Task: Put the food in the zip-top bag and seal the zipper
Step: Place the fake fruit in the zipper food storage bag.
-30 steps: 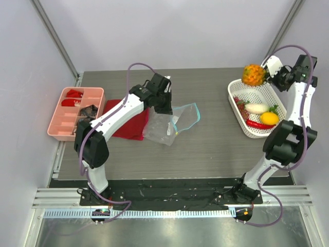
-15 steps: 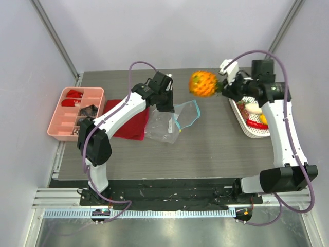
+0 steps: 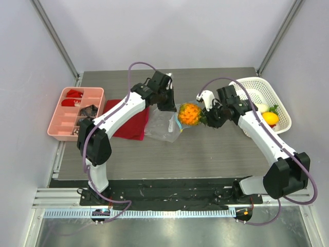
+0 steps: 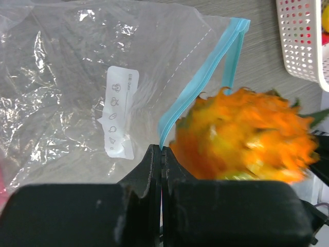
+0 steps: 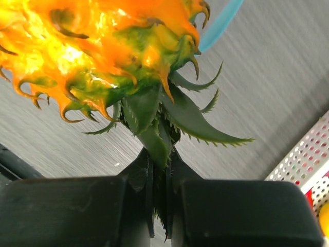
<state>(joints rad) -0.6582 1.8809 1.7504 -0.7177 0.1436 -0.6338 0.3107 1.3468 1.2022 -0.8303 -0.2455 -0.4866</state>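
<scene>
My right hand (image 5: 160,163) is clamped on the green leaves of the spiky orange-yellow toy pineapple (image 5: 97,46). It holds the fruit body-first just at the mouth of the clear crinkly zip-top bag (image 4: 61,77), which lies on the grey desk (image 3: 216,149). My left hand (image 4: 161,153) is pinched tight on the bag's thin teal zipper strip (image 4: 203,82), holding one lip. The bag looks empty, so I judge this the first loading step. Next I must ease the pineapple between the lips, then let go. The other toy food (image 3: 269,118) sits in the white perforated basket (image 3: 254,85), well apart.
</scene>
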